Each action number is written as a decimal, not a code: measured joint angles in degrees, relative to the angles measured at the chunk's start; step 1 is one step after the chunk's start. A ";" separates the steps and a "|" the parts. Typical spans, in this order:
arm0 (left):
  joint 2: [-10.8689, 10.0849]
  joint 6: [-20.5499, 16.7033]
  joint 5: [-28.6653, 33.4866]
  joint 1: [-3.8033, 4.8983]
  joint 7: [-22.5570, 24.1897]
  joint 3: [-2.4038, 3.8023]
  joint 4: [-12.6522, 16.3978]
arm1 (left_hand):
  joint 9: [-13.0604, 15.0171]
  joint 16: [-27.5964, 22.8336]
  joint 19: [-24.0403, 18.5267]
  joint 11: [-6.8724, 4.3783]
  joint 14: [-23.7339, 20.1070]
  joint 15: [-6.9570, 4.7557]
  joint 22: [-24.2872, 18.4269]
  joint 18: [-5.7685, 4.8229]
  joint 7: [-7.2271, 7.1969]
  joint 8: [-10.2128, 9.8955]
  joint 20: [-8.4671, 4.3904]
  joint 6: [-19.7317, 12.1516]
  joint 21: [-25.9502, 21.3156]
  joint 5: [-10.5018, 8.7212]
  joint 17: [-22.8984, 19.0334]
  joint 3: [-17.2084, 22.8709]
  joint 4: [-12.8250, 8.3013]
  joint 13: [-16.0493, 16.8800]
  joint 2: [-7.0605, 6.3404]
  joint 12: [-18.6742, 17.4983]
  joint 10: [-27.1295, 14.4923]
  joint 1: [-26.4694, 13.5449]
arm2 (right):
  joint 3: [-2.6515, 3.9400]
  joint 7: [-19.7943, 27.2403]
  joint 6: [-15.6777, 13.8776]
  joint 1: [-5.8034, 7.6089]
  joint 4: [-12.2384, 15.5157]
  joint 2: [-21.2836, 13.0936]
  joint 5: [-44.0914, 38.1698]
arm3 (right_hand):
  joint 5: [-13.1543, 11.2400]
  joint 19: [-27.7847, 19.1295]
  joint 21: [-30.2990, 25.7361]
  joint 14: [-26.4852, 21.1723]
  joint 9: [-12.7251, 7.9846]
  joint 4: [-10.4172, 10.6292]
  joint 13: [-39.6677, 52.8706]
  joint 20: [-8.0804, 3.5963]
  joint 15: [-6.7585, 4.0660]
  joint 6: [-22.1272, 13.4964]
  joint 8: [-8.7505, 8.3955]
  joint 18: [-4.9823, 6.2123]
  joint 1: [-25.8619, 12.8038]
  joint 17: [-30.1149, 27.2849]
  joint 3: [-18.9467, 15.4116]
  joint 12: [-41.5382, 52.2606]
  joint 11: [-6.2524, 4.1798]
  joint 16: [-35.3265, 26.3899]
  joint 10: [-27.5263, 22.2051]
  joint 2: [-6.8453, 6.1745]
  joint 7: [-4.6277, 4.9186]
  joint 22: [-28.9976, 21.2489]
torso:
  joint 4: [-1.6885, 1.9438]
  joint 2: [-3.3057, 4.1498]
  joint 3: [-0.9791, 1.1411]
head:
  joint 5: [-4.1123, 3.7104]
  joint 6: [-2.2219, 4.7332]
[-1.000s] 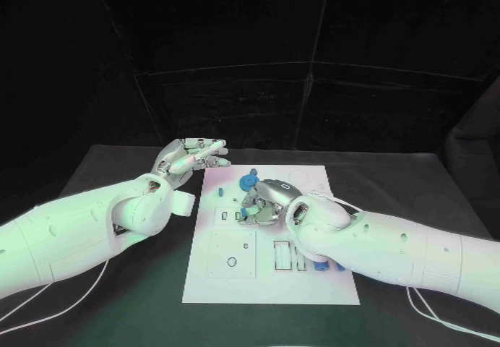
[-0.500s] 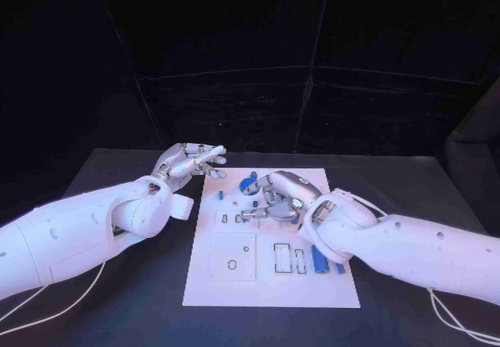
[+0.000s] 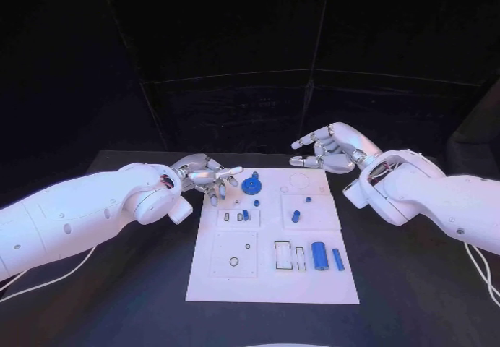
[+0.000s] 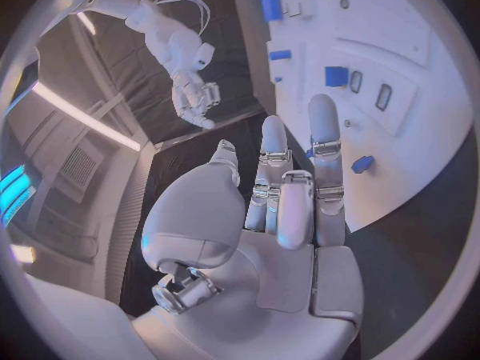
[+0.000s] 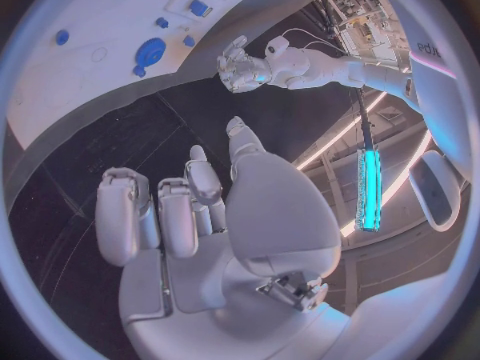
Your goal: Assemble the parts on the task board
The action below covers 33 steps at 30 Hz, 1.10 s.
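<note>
In the head view, the task board (image 3: 273, 238) is lying mid-table with dark table (image 3: 417, 275) showing on every side. The left hand (image 3: 209, 177) is hovering at the board's far left corner, fingers spread, holding nothing; the right hand (image 3: 328, 148) is hanging beyond the far edge, fingers loosely apart and empty. Blue parts (image 3: 321, 255) are sitting on the board.

In the left wrist view, the left hand (image 4: 285, 208) is reaching over the board (image 4: 400, 80) edge.

In the right wrist view, the right hand (image 5: 200, 216) is floating off the board (image 5: 80, 80).

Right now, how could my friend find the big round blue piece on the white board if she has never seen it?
Find the white task board in the middle of the black table. Go to its far end, next to the fingers of the left hand. The round blue part sits there: it is a wide disc, while the other blue pieces are one large cylinder and smaller pegs.
</note>
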 measured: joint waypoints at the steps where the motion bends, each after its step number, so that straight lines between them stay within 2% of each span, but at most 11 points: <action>1: 0.63 1.15 -2.61 0.39 -2.94 0.01 -0.33 | 0.67 1.31 0.61 -0.08 -0.18 -0.19 4.04 -0.52 -0.17 0.83 -0.02 -0.17 3.32 -0.24 0.08 -0.62 0.33 2.71 -0.02 2.80 -0.46 0.46 | 0.00 -0.04 0.11 0.21 -0.34 -0.16 0.99 | 0.02 0.00 -0.11 0.00 0.00 0.00 -0.09 0.00 0.00 0.00 0.04 0.00 0.00 0.00 0.00 0.00 0.00 -0.01 0.00 0.00 0.00 -0.09 | -0.04 -0.11 0.05 | 0.09 -0.08; 3: 1.62 2.62 -6.05 0.91 -6.86 -0.08 -0.88 | 2.13 3.55 1.80 0.03 -0.16 -0.60 11.88 -1.37 -0.59 2.59 -0.14 -0.59 9.69 -0.37 0.09 -1.56 0.95 8.92 0.22 9.18 -0.94 0.85 | -0.02 -0.24 0.25 0.44 -0.78 -0.26 2.19 | 0.02 0.00 -0.38 0.00 0.00 0.00 -0.18 0.00 0.00 0.00 0.04 0.00 0.00 0.00 0.00 0.00 -0.05 -0.25 -0.05 0.00 0.00 -0.40 | -0.12 -0.31 0.17 | 0.30 -0.20; 5: 2.79 3.94 -9.32 1.65 -10.64 -0.74 -1.54 | 4.71 5.50 2.89 -0.67 0.03 -0.79 20.76 -2.67 -0.72 5.26 -0.64 -2.52 17.01 -0.37 0.09 -2.99 1.42 16.04 0.19 16.48 -2.66 1.99 | -0.03 -0.60 0.40 0.60 -1.10 -0.25 3.11 | 0.02 -0.31 -0.38 0.00 0.00 0.00 -0.18 0.06 0.00 0.00 0.04 0.00 0.00 0.00 0.00 0.00 -0.21 -0.28 -0.21 0.00 0.00 -0.57 | -0.15 -0.45 0.26 | 0.40 -0.35; 6: 3.31 4.42 -10.52 1.89 -12.05 -1.04 -1.88 | 6.03 6.34 3.43 -0.84 -0.12 -0.95 24.96 -2.84 -0.82 6.86 -0.58 -2.68 20.23 -0.37 0.09 -3.49 1.57 18.81 0.49 19.39 -2.83 2.30 | -0.03 -0.77 0.45 0.65 -1.19 -0.21 3.36 | 0.02 -0.41 -0.38 0.00 0.00 -0.15 -0.18 -0.01 0.00 0.00 0.04 0.00 0.00 0.00 -0.15 0.00 -0.21 -0.28 -0.21 0.00 0.00 -0.63 | -0.16 -0.52 0.30 | 0.44 -0.46; 7: 3.66 4.72 -11.23 2.01 -12.93 -1.22 -2.10 | 6.70 6.71 3.64 -0.92 -0.18 -1.02 26.94 -3.45 -0.93 7.65 -0.59 -2.79 21.75 -0.37 0.09 -3.79 1.57 20.08 0.56 20.71 -2.91 2.37 | -0.04 -0.89 0.48 0.67 -1.25 -0.18 3.48 | 0.02 -0.41 -0.38 0.00 0.00 -0.14 -0.18 -0.01 0.00 0.00 0.04 0.01 0.00 0.00 -0.18 0.00 -0.21 -0.28 -0.20 0.00 0.00 -0.63 | -0.16 -0.52 0.30 | 0.44 -0.48; 9: 4.68 5.54 -13.05 2.39 -15.19 -1.83 -2.63 | 8.36 7.43 4.14 -1.12 -0.18 -1.01 31.73 -3.60 -1.11 9.50 -0.83 -3.57 25.32 -0.37 0.09 -4.45 1.60 22.68 0.56 23.38 -3.11 2.37 | -0.05 -1.26 0.56 0.72 -1.40 -0.02 3.75 | 0.07 -0.42 -0.38 0.00 -0.01 0.04 -0.18 -0.01 0.00 0.00 0.04 0.01 0.00 0.00 -0.36 0.00 -0.21 -0.28 -0.20 0.00 0.00 -0.71 | -0.20 -0.59 0.34 | 0.51 -0.59; 13: 6.93 7.05 -15.71 3.16 -18.99 -3.09 -3.60 | 10.96 7.43 5.31 -1.03 -0.04 -1.14 38.66 -4.50 -1.39 12.15 -0.88 -5.12 30.23 -0.37 0.08 -5.28 1.46 24.89 0.89 25.62 -3.63 2.71 | -0.05 -2.08 0.72 0.78 -1.76 0.42 3.91 | 1.31 -0.41 -0.61 0.00 -0.01 -0.01 -0.30 -0.01 0.00 0.00 0.04 0.01 0.00 0.00 -0.79 0.00 -0.21 -0.54 -0.20 0.00 0.00 -0.86 | -0.20 -0.66 0.36 | 0.68 -0.76; 16: 8.30 8.04 -16.87 3.60 -21.03 -3.63 -4.19 | 12.31 7.43 5.31 -1.23 -0.04 -1.14 41.56 -4.52 -1.49 13.50 -0.88 -6.07 32.23 -0.37 0.08 -5.50 1.23 25.64 1.30 26.38 -3.83 3.11 | -0.06 -2.69 0.80 0.80 -1.95 0.63 3.91 | 1.32 -0.41 -0.61 0.00 -0.01 -0.02 -0.30 -0.01 0.00 0.00 0.04 0.00 0.00 -0.01 -0.80 0.00 -0.21 -0.54 -0.20 0.00 0.00 -0.94 | -0.23 -0.66 0.38 | 0.79 -0.88; 18: 9.12 8.72 -17.44 3.81 -22.18 -3.93 -4.66 | 13.05 7.43 5.31 -1.23 -0.04 -1.14 42.82 -5.35 -1.53 14.21 -0.87 -6.27 33.09 -0.37 0.08 -5.57 1.16 26.06 1.64 26.85 -3.83 3.46 | -0.06 -3.08 0.83 0.80 -2.06 0.77 3.88 | 1.56 -0.41 -0.61 0.00 -0.01 -0.17 -0.30 -0.01 0.00 0.00 0.04 0.01 0.00 -0.01 -0.94 0.00 -0.21 -0.54 -0.20 0.00 0.00 -0.93 | -0.26 -0.66 0.39 | 0.88 -1.01; 25: 11.78 10.52 -18.55 4.29 -24.73 -5.23 -6.05 | 14.71 7.43 5.30 -1.24 -0.25 -1.34 43.57 -5.34 -1.61 15.86 -0.87 -7.18 33.51 -0.37 0.08 -5.72 1.01 27.46 2.53 28.25 -3.83 3.93 | -0.06 -4.12 0.87 0.82 -2.45 1.24 3.77 | 1.56 -0.41 -0.61 0.00 -0.01 -0.04 -0.35 -0.01 0.00 0.00 0.04 0.00 0.00 -0.01 -1.07 0.00 -0.20 -0.76 -0.20 0.00 0.00 -1.08 | -0.30 -0.63 0.38 | 0.97 -1.41; 33: 13.43 11.73 -19.00 4.55 -26.32 -5.68 -6.69 | 16.49 7.43 5.30 -1.24 -0.26 -1.32 45.17 -5.34 -1.72 17.75 -0.86 -8.07 34.50 -0.37 0.07 -5.72 1.01 28.95 2.98 29.80 -3.83 3.98 | -0.07 -4.87 0.97 0.82 -2.72 1.73 3.69 | 1.56 -0.41 -0.81 0.00 -0.02 -0.04 -0.43 -0.01 0.00 0.00 0.04 0.00 0.00 -0.01 -1.07 0.00 -0.20 -0.76 -0.20 0.00 0.00 -1.20 | -0.30 -0.59 0.37 | 0.96 -1.76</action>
